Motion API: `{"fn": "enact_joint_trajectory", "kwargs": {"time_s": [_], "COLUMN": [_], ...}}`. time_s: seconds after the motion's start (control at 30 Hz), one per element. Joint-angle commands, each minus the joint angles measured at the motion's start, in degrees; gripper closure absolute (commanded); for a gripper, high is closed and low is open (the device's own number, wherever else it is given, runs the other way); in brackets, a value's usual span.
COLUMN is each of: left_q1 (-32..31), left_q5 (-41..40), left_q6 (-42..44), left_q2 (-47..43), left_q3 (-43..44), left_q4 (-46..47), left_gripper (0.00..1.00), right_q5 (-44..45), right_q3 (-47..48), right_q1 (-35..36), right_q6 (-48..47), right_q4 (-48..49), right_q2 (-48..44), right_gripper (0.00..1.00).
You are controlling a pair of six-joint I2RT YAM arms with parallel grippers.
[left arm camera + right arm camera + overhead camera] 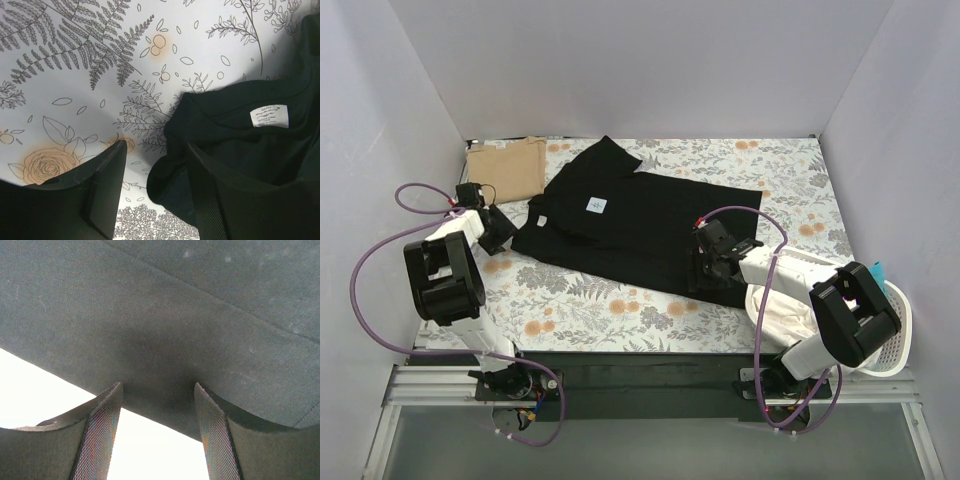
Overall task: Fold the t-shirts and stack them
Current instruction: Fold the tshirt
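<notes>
The black t-shirt (630,225) lies spread flat on the floral cloth, its small white label (597,205) facing up. The tan t-shirt (507,168) lies folded at the back left. My left gripper (503,231) is open at the black shirt's left edge. In the left wrist view the gripper (157,172) straddles a rounded fold of the shirt (240,150), near a white neck label (269,116). My right gripper (708,265) is open at the shirt's near right hem. In the right wrist view the gripper (158,395) has that hem (165,340) between its fingers, unclamped.
The grey-and-orange floral cloth (590,300) covers the table. A white basket (898,322) with pale cloth stands at the right, beside the right arm. Grey walls close the left, back and right sides. Purple cables loop around both arms.
</notes>
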Motion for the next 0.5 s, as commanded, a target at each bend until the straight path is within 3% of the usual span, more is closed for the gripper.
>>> {"fn": "enact_joint_trajectory", "kwargs": {"time_s": [0.0,0.1,0.17,0.4,0.47], "left_q1": [-1.09,-1.53,-1.53,-1.53,-1.53], "left_q5": [0.99,0.47,0.03,2.58,1.7], "left_q6": [0.19,0.28,0.45,0.72,1.24], "left_q2": [0.8,1.86,2.04,1.34,1.07], "left_q3": [2.6,2.69,2.43,-0.38,-1.09], "left_q4": [1.33,1.33,1.42,2.91,2.3], "left_gripper": [0.51,0.55,0.7,0.99,1.0], "right_q5": [2.33,2.41,2.41,2.41,2.41], "right_q3": [-3.09,-3.18,-3.44,-4.14,-4.23], "right_q1": [-0.35,-0.35,-0.43,-0.43,-0.43], "right_q6": [-0.18,-0.09,-0.09,-0.09,-0.18], "right_q4": [-5.64,-5.64,-5.55,-5.55,-5.64], "right_q2": [2.18,1.91,1.74,1.47,1.04], "right_gripper": [0.33,0.33,0.33,0.33,0.33]}}
